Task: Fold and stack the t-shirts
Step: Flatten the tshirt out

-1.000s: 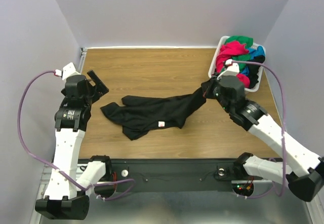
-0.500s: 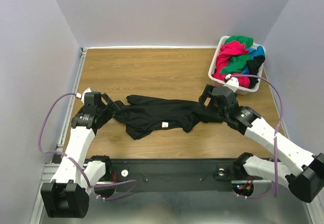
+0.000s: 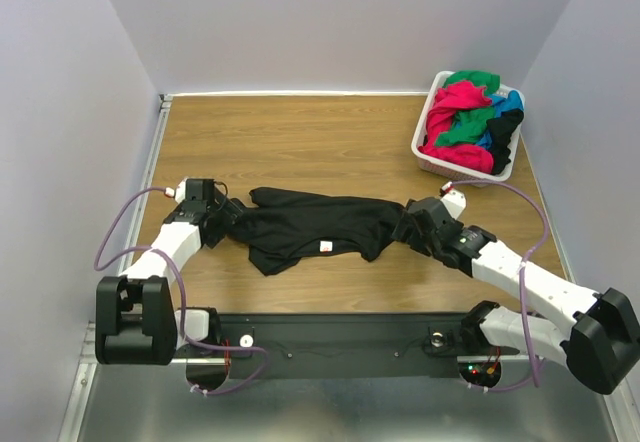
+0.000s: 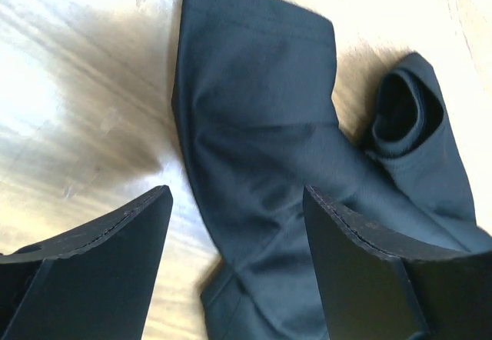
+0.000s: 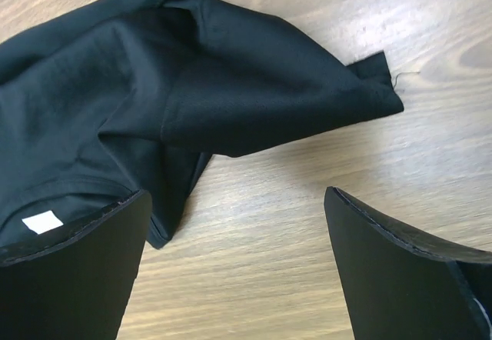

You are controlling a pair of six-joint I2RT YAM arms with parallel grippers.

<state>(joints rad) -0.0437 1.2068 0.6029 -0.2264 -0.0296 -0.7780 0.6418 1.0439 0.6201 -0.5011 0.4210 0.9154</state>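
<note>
Left gripper: sits low over the table near its left edge, at the left end of the black shirt. Jaws well apart, clamped on nothing. In the left wrist view, a flat hemmed part of the cloth lies on the wood between the two fingers, with a curled opening of fabric just to the right.

Black shirt: lies crumpled and stretched lengthwise across the middle of the table, closer to the near edge than the far one, reaching from one gripper to the other. Shows a small white label face up near its near side.

Right gripper: sits low at the shirt's right end, jaws spread wide, holding nothing. In the right wrist view, bare wood between the fingers, with a sleeve lying flat just ahead of them and the label beside the left finger.

Basket: stands in the far right corner of the table, well apart from the black shirt. Heaped with shirts: pink-red, green, blue, black, some hanging over the rim.
</note>
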